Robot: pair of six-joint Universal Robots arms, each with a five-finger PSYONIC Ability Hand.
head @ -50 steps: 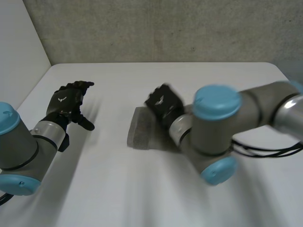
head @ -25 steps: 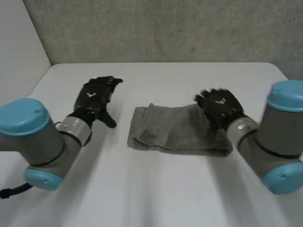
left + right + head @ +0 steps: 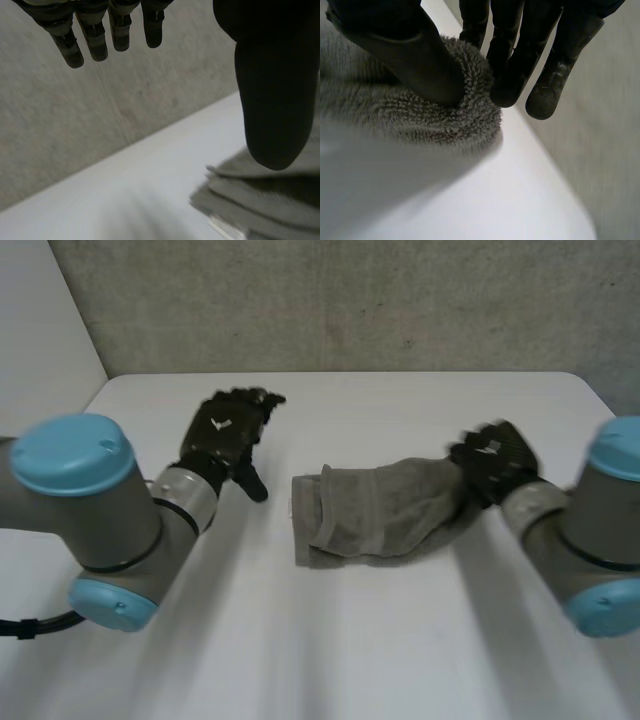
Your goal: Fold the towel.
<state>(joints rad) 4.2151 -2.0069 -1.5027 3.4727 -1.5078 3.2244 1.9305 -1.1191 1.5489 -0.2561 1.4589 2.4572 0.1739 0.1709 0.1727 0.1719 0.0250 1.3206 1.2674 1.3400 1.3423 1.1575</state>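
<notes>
One grey towel (image 3: 375, 515) lies in the middle of the white worktop (image 3: 350, 650), already doubled into a long strip running left to right. Its right end is raised off the surface because the right hand (image 3: 495, 460) pinches it. In the right wrist view the thumb (image 3: 405, 45) presses into a rolled lip of the towel (image 3: 420, 125) and the fingers (image 3: 512, 60) close in behind it. A grip at the very end suits carrying that end across to the left for the next fold, I judge.

The left hand (image 3: 228, 430) hovers just left of the strip's left end, apart from it. Its fingers are straight and spread, its thumb is out, and it holds nothing. The left wrist view shows its fingers (image 3: 90, 30) in the air and the stacked end of the towel (image 3: 250, 200) lying beyond the thumb. It is probably placed there to pin or receive that end.

That end seems to show three or four layers, though the view is too dim to count them surely. In all there are one towel, two hands and two arms.
</notes>
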